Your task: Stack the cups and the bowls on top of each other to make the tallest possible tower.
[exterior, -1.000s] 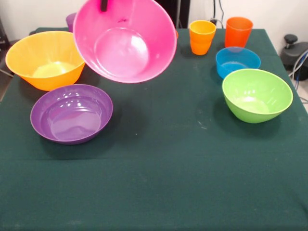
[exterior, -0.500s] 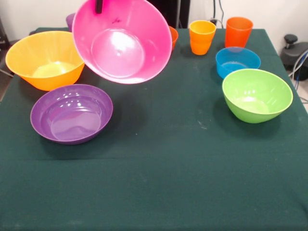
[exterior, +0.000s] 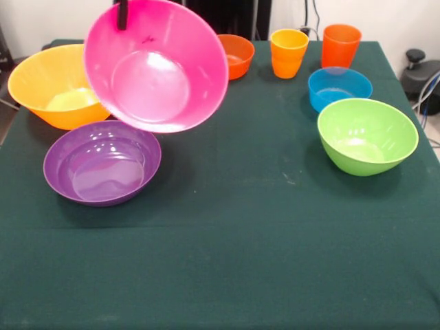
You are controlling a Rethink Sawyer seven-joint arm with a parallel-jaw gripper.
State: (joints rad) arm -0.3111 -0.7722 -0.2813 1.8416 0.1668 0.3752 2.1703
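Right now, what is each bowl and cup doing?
pink bowl: lifted, tilted, held at its rim by the gripper
purple bowl: upright, empty
yellow bowl: upright, empty
light green bowl: upright, empty
blue bowl: upright, empty
orange bowl: upright
yellow-orange cup: upright
orange cup: upright

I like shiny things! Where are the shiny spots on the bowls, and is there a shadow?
Front view: white glare patches sit inside the tilted pink bowl, held at its rim by the claw, and inside the purple bowl. Front view: the green bowl casts a soft dark shadow on the green tablecloth.
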